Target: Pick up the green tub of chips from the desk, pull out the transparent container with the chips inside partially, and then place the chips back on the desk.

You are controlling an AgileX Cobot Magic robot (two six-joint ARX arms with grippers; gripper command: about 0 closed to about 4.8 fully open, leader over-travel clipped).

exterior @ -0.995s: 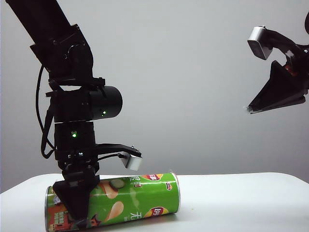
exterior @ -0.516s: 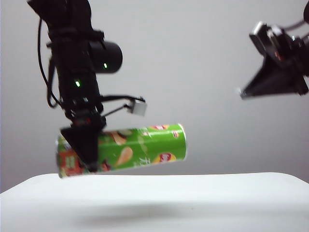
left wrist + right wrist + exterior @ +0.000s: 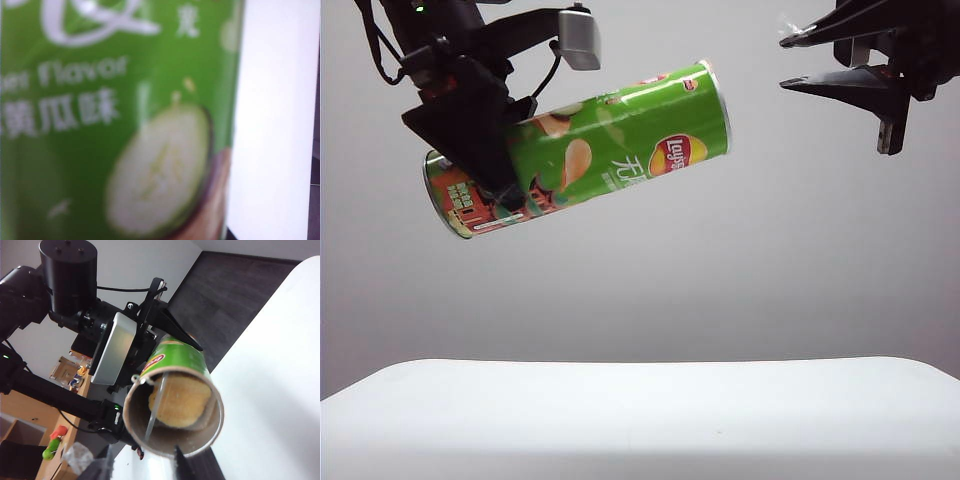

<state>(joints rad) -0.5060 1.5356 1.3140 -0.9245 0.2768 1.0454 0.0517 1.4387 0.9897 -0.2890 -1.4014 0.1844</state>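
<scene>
Upper left: left gripper [image 3: 485, 150] is holding the green tub of chips [image 3: 610, 140] above the desk [image 3: 640, 415]; upper right: right gripper [image 3: 788, 62] is facing its raised end.

one green tub of chips [image 3: 620, 135], two grippers [image 3: 485, 150] [image 3: 790, 62]

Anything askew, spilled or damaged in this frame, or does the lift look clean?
Nothing spilled or damaged. The green tub of chips hangs tilted, open end higher, clamped near its base by the left gripper. The chips sit inside the open mouth. The right gripper waits open beside that end, apart from it.
</scene>
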